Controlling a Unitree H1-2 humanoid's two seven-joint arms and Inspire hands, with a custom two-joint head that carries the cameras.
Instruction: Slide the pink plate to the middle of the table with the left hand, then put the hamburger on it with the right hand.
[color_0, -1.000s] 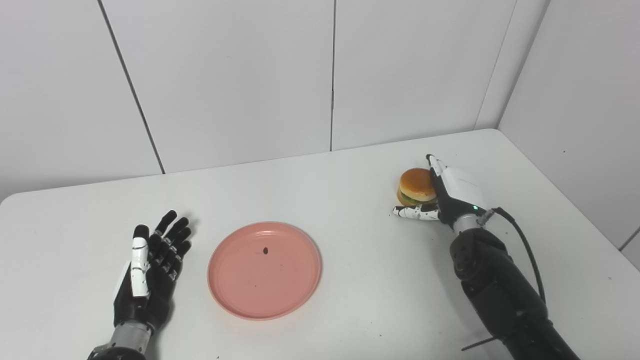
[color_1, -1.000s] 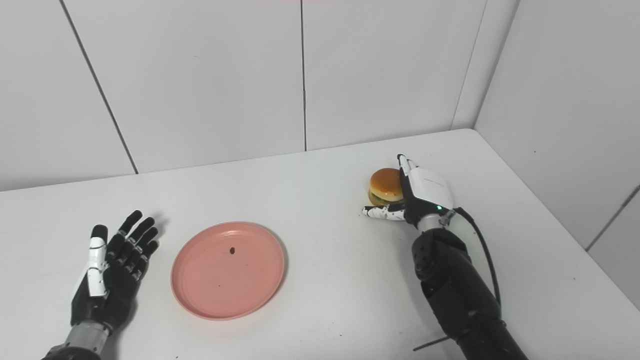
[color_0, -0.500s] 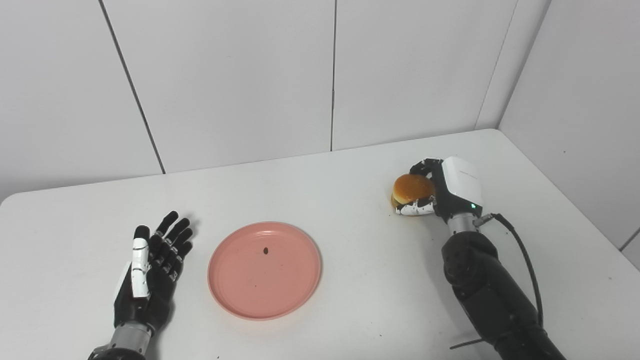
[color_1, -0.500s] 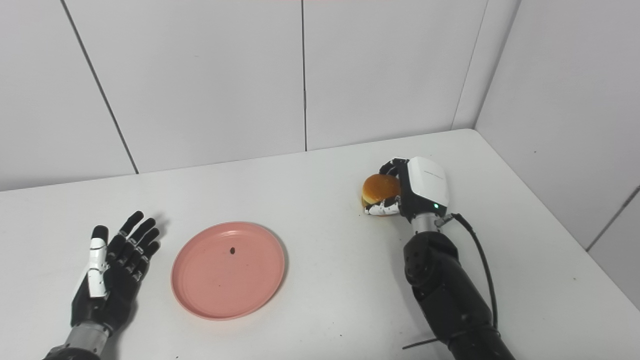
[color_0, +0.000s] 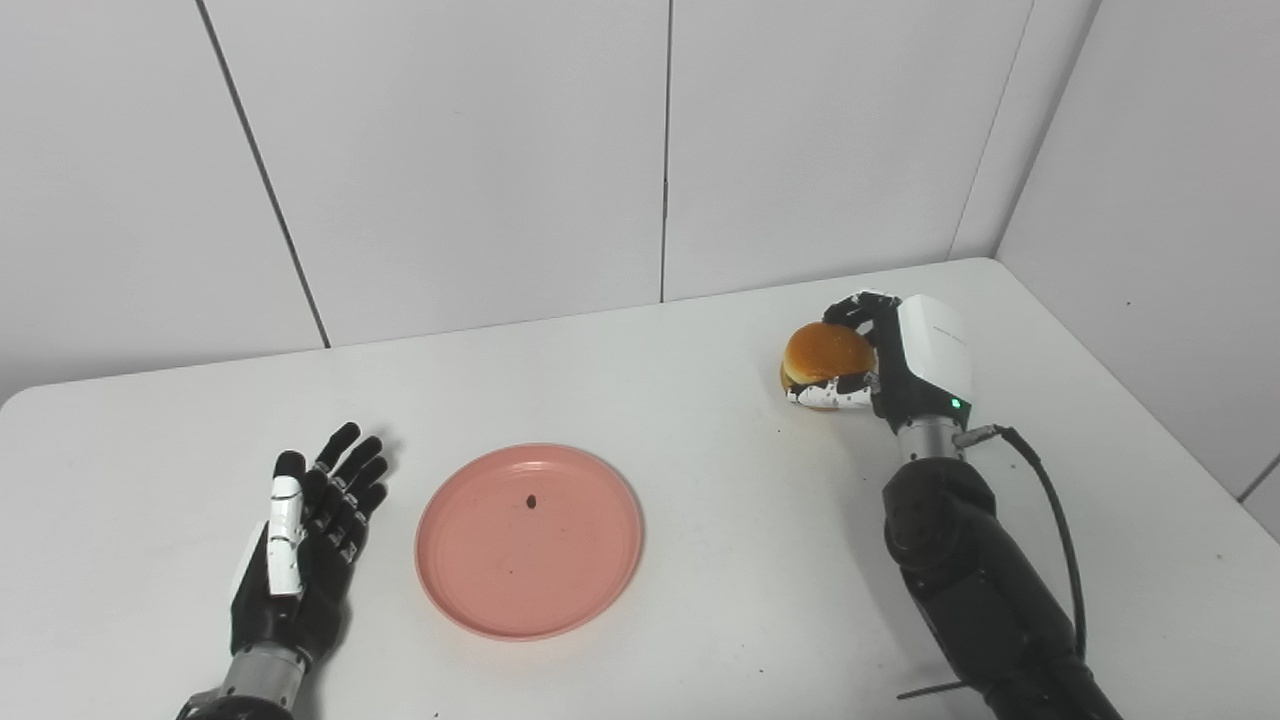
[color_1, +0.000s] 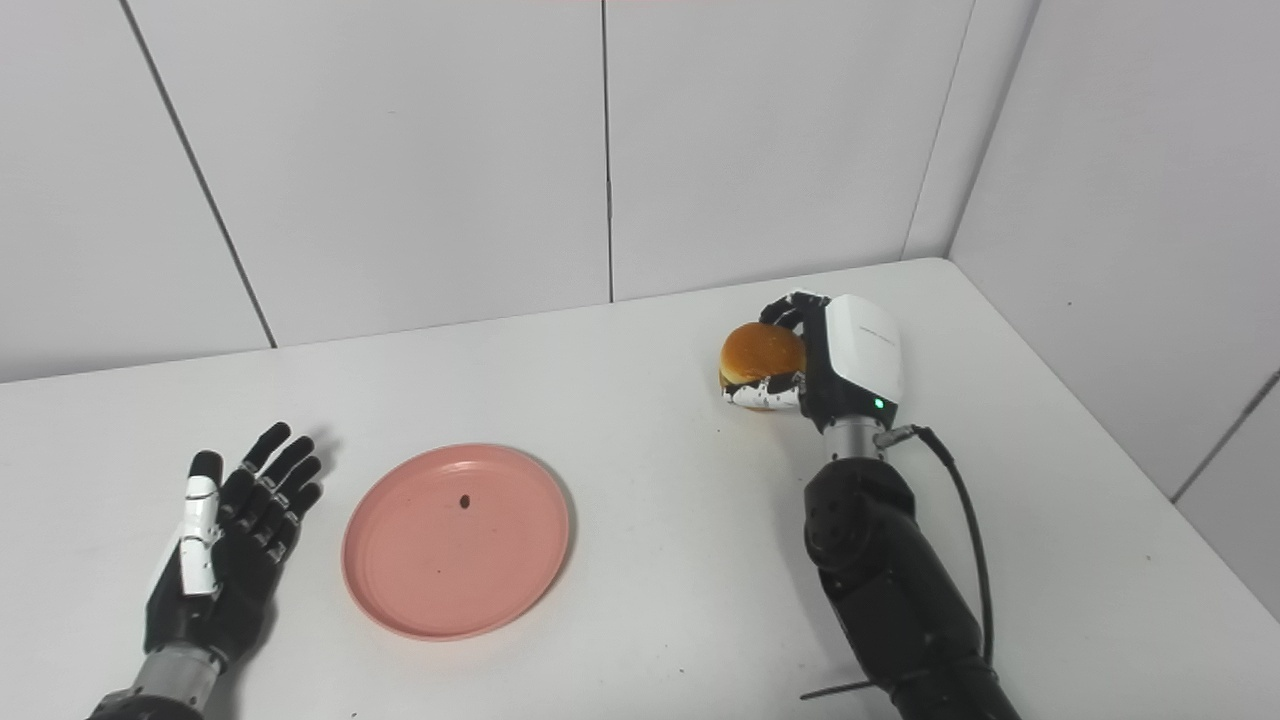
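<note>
One table (color_0: 700, 330). One pink plate (color_0: 529, 540), near centre, empty but for one dark speck (color_0: 531, 501). One hamburger (color_0: 826, 361), at 2 o'clock, gripped in my right hand (color_0: 895, 365), underside hidden. My left hand (color_0: 305, 535) lies open at 9 o'clock.

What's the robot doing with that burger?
The right hand has its fingers wrapped around the hamburger, near the table's far right corner. The pink plate lies empty near the middle of the table, with a small dark speck on it. The left hand rests open beside the plate, not touching it. The burger is not on the plate yet.
</note>
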